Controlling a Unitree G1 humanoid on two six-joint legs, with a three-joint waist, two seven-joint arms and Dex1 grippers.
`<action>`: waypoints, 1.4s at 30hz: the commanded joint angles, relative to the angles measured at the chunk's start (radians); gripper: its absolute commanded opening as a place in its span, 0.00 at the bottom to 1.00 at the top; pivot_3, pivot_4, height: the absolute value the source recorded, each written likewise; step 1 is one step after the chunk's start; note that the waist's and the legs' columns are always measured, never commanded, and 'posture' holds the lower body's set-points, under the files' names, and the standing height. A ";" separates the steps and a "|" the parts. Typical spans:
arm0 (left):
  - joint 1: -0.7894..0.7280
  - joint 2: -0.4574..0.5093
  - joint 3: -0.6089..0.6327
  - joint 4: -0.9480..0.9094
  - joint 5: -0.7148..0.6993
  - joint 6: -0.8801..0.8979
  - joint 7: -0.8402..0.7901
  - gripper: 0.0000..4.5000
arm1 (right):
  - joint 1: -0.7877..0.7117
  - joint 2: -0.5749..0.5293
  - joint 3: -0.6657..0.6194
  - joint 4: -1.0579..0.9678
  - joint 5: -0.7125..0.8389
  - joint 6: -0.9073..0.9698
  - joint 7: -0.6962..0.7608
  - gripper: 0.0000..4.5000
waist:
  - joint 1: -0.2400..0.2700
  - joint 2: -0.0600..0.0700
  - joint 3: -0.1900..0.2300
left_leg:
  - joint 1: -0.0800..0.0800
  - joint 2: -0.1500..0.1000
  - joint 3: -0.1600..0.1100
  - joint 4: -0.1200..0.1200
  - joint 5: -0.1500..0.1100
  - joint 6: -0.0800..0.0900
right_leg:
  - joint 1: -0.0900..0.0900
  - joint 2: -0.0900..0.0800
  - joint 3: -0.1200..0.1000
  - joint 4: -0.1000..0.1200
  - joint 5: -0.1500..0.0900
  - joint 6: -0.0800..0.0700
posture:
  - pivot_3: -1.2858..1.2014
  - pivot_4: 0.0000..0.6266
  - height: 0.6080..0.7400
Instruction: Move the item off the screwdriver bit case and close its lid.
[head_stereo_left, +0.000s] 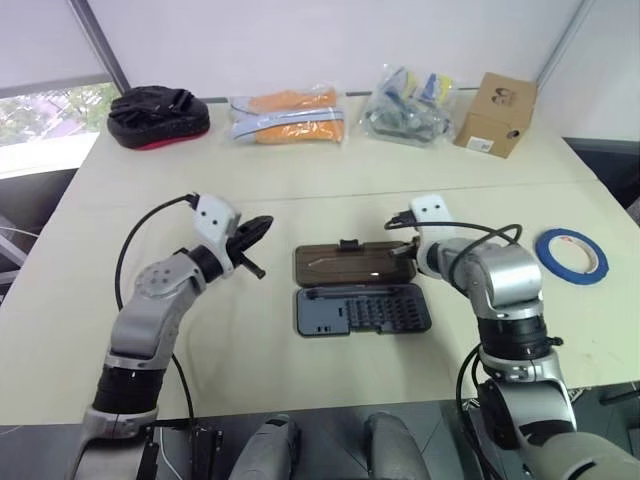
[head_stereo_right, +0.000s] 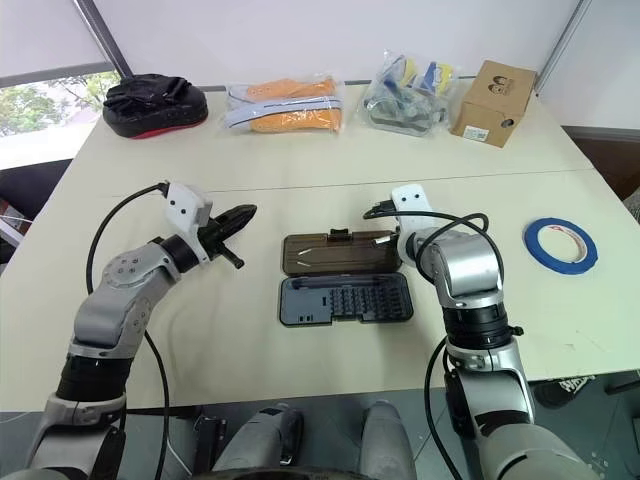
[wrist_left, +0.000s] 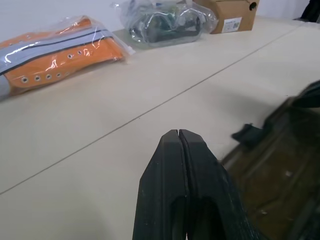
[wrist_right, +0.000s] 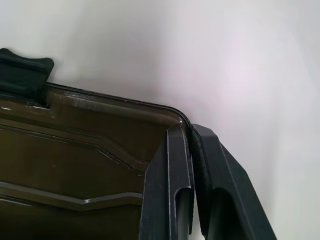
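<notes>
The left claw (head_stereo_left: 262, 226) is hovering clenched and empty, left of the screwdriver bit case (head_stereo_left: 360, 290), which is lying open at mid-desk (head_stereo_left: 300, 180). The right claw (wrist_right: 189, 137) is pinching the lid (head_stereo_left: 352, 262) at its right edge. The roll of blue tape (head_stereo_left: 571, 256) is resting far right, off the case.

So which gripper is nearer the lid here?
Right. The right gripper is shut on the far right corner of the lid; the left gripper, shut, hangs apart, off the lid's left end.
</notes>
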 joint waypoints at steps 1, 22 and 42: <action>0.005 0.012 0.030 -0.043 -0.003 -0.009 0.005 0.00 | 0.034 -0.004 -0.012 -0.142 0.038 0.128 0.015 0.01 | -0.001 0.000 0.000 | 0.000 0.000 0.000 0.000 0.000 0.000 | 0.000 0.000 0.000 0.000 0.000 0.000 | 0.52 0.24 1.00; -0.003 0.007 0.019 -0.035 -0.010 -0.004 -0.015 0.00 | 0.030 -0.037 0.016 -0.148 0.039 0.077 0.022 0.32 | -0.003 0.000 0.000 | 0.000 0.000 0.002 0.000 0.000 0.000 | -0.001 0.000 0.000 0.000 0.000 0.000 | 0.52 0.24 1.00; -0.053 0.156 -0.091 -0.129 -0.286 0.203 -0.443 0.00 | -0.065 -0.178 -0.018 -0.166 0.234 -0.240 0.324 0.99 | -0.003 0.000 0.001 | 0.000 0.000 0.003 -0.001 0.000 0.000 | 0.000 0.001 0.000 -0.001 0.000 0.000 | 0.52 0.24 1.00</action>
